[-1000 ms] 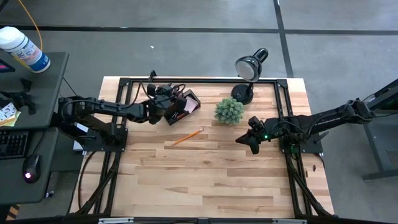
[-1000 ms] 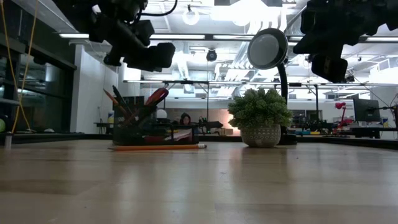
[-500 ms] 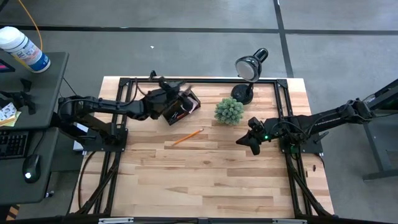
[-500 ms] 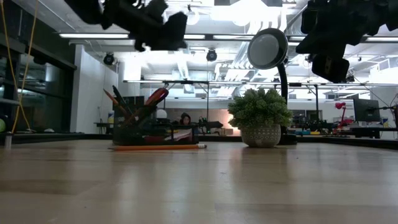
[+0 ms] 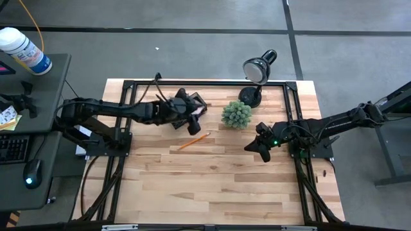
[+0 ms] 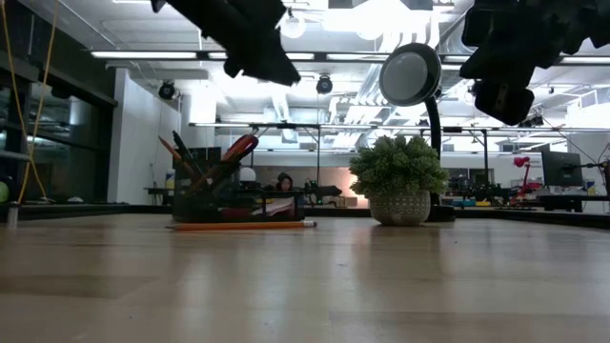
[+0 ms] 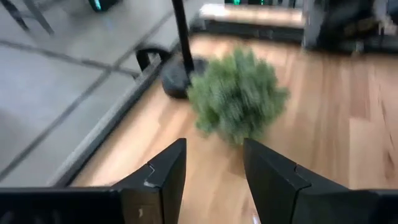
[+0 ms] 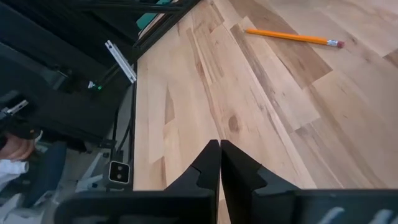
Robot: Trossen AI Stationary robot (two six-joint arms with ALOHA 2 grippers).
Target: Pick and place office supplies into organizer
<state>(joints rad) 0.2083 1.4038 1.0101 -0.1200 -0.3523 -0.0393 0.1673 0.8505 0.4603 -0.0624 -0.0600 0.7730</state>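
Note:
The dark organizer (image 6: pixel 221 195) stands at the table's far left with orange-handled scissors and pens sticking up from it. In the high view my left arm covers most of the organizer (image 5: pixel 201 105). An orange pencil (image 5: pixel 194 140) lies flat on the table just near of it. My left gripper (image 7: pixel 214 163) hovers open and empty above the organizer, pointing toward the green plant (image 7: pixel 236 102). My right gripper (image 8: pixel 219 157) hangs shut and empty over the table's right side, and the pencil (image 8: pixel 292 37) shows ahead of it.
The plant (image 5: pixel 236 114) sits in its pot right of the organizer. The black desk lamp (image 5: pixel 257 70) stands behind it at the far edge. Black frame rails (image 5: pixel 128 115) run along both sides. Bare wood (image 5: pixel 212 186) fills the table's near half.
My left gripper has stayed at about the same height and swung toward the table's right, toward the plant. It has tipped up from pointing steeply down to a shallower slant. The pencil and organizer have kept their places.

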